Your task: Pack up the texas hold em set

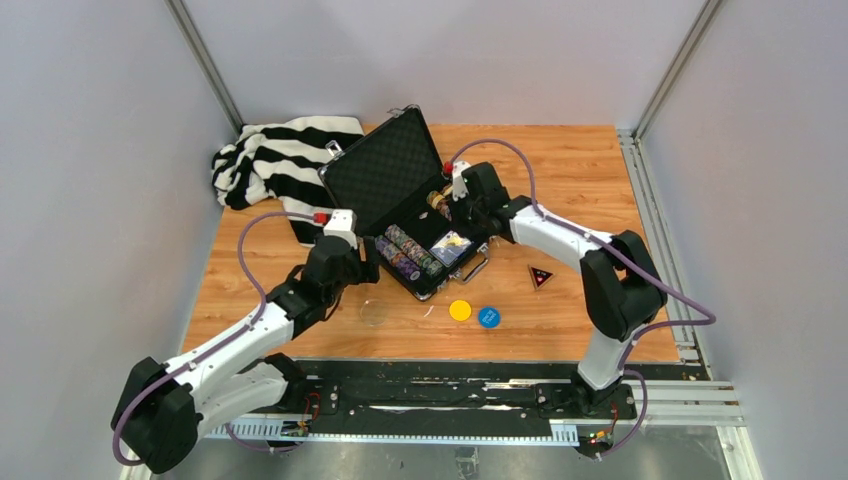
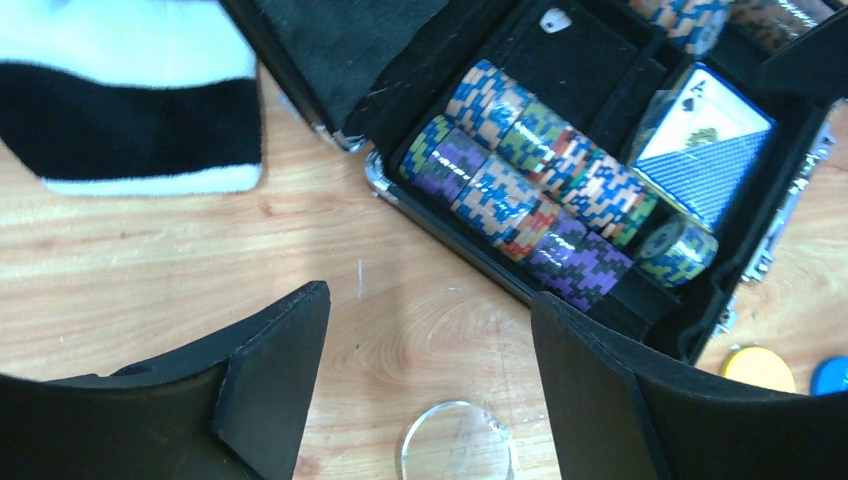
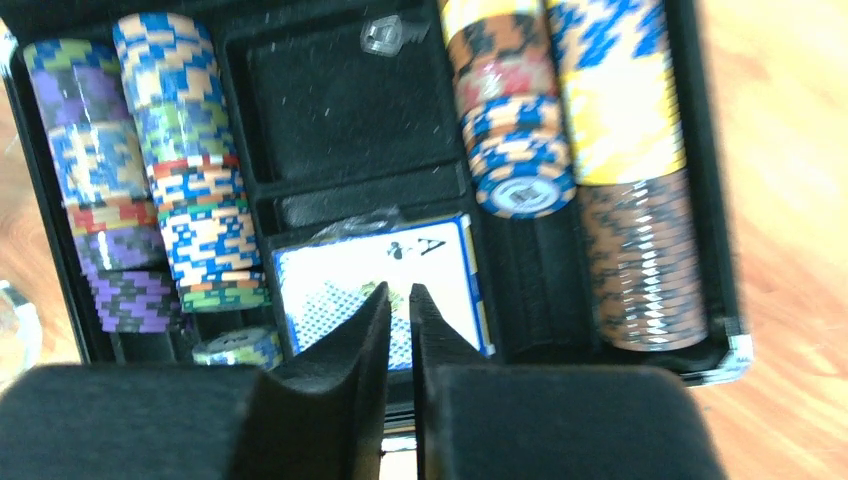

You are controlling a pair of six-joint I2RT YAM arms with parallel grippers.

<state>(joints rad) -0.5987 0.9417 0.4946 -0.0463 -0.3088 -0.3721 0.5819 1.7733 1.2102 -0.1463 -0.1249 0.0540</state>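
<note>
The clear disc point(image 2: 458, 445) runs off the left wrist view's bottom edge, the blue disc point(image 2: 832, 376) off its right. Fingers point(image 3: 330, 395) of the right gripper point(image 3: 400, 293) hide part of the blurred card box point(image 3: 440, 270). Markings on the dark triangle point(image 1: 540, 276) are too small to read.

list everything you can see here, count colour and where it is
case: one, black, open, mid-table
chip rows: four, multicoloured, in the case
card box: one, blue-white, in the case
clear disc: one, transparent, table, near the case
yellow disc: one, yellow, table, near side of case
blue disc: one, blue, right of the yellow disc
triangle: one, dark, table, right of the case
cloth: one, black-white striped, far left
table: one, wood
left arm: one, white-black, jaws open above clear disc
right arm: one, white-black, jaws almost shut over card box
</note>
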